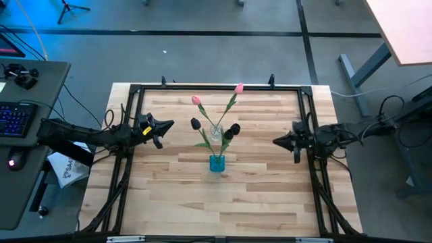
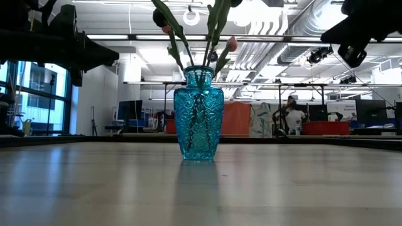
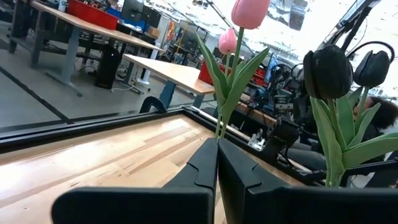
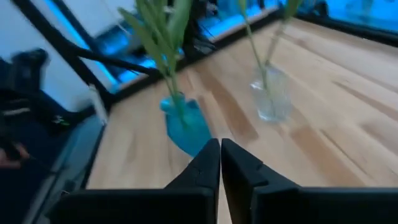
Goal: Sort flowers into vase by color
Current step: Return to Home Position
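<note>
A blue glass vase (image 1: 217, 163) (image 2: 198, 119) (image 4: 186, 127) stands upright at the table's middle. A clear glass vase (image 1: 216, 133) (image 4: 272, 93) stands just beyond it. Two pink tulips (image 1: 196, 100) (image 1: 239, 88) (image 3: 250, 11) lean out of the clear vase. Three dark tulips (image 1: 195, 124) (image 1: 233, 129) (image 3: 328, 71) appear to rise from the blue vase by their stems. My left gripper (image 1: 171, 124) (image 3: 217, 168) hovers shut to the left of the vases. My right gripper (image 1: 275, 142) (image 4: 221, 163) hovers shut to their right. Neither touches anything.
A black metal frame (image 1: 216, 87) runs round the table's edges, with both arm bases on its left and right rails. Bare wood (image 1: 216, 202) lies between the blue vase and the near edge. A keyboard (image 1: 15, 116) sits on a desk off the table's left.
</note>
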Motion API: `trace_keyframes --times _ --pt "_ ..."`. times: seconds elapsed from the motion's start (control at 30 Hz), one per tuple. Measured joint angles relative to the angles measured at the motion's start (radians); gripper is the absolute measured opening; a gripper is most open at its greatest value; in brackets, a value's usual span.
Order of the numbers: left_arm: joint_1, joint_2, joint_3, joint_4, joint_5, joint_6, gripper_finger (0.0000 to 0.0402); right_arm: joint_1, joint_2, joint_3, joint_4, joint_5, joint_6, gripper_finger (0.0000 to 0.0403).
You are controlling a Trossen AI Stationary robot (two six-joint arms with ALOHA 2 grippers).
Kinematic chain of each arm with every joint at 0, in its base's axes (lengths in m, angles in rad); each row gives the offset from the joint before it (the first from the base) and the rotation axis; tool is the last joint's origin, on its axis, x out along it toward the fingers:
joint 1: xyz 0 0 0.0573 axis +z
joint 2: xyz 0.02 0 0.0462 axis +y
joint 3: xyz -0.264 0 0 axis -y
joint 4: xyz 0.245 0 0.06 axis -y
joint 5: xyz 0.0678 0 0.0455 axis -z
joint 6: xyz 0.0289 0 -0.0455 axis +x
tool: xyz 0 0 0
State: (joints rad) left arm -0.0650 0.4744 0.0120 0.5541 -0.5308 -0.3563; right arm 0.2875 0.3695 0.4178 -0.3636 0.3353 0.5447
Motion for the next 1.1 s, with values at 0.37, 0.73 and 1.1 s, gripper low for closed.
trace_keyframes --times 0.37,0.73,1.1 --pt "0.0 0.0 0.0 -0.011 0.0 0.0 0.0001 -0.067 -0.187 -0.175 0.115 -0.075 -0.153 0.0001" --pt "0.0 0.0 0.0 -0.011 0.0 0.0 0.0001 -0.067 -0.354 -0.408 0.423 -0.179 -0.284 0.0" --pt "0.0 0.0 0.001 -0.012 0.0 0.0 0.0001 -0.206 -0.358 -0.403 0.445 -0.19 -0.457 0.0"
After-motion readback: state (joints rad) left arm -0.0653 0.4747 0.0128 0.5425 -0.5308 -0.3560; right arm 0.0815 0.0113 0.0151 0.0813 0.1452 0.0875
